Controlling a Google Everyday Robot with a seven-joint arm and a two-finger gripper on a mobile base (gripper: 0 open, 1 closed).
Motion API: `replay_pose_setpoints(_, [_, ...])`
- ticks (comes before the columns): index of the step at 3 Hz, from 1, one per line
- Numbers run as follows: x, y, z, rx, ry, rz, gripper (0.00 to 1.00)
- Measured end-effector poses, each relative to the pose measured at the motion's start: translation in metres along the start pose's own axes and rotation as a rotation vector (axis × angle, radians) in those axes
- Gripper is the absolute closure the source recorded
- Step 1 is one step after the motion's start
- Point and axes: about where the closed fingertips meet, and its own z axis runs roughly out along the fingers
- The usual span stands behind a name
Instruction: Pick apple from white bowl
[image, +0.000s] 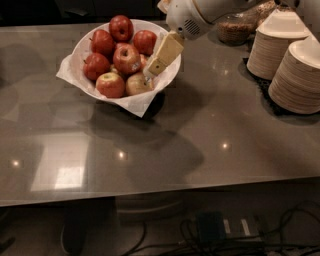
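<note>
A wide white bowl (87, 42) lined with white paper sits at the back left of the grey table. It holds several red apples (127, 58), some with yellow patches. My gripper (151, 71) comes in from the upper right on a white arm. Its cream fingers (165, 52) hang over the bowl's right side, with the tips just above a yellowish apple (136, 84) near the rim. It holds nothing that I can see.
Two tall stacks of pale paper bowls (280, 42) stand at the right edge on a dark mat. A glass container (235, 27) with brown contents sits at the back. Cables and a power strip (225, 227) lie on the floor under the table's front edge.
</note>
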Motion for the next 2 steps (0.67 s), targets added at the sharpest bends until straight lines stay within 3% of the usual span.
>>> replay_pose_setpoints(1, [0.001,-0.006,0.016,0.0,-0.021,-0.047,0.0])
replay_pose_setpoints(2, [-0.001,-0.011,0.043,-0.032,-0.05,-0.106,0.0])
